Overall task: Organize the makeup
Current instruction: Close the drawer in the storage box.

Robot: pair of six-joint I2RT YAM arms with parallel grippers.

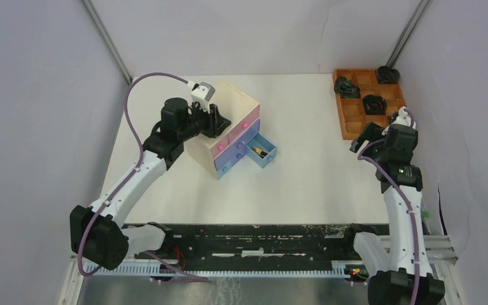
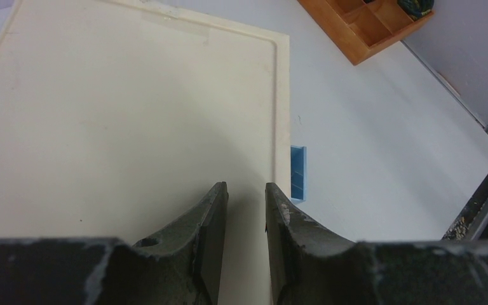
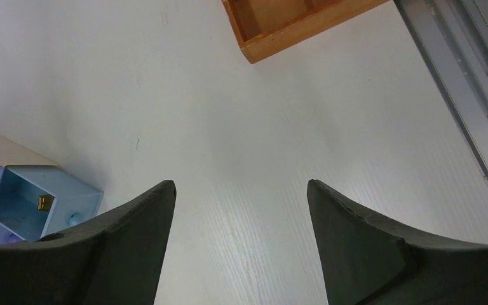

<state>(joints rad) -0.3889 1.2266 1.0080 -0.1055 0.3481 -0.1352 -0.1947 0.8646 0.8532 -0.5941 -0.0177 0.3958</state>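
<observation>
Left gripper (image 2: 246,187) hangs over the top of the pale chest (image 2: 133,114), jaws narrowly apart and empty; right gripper (image 3: 241,184) gapes wide over the table (image 1: 318,165), well to the chest's right.
At the chest's front, one blue drawer (image 3: 70,190) stands pulled out, and a small gold piece of makeup (image 3: 40,202) lies inside it. A wooden grid tray (image 1: 356,121) with dark coiled objects (image 1: 375,103) sits far to the chest's right.
</observation>
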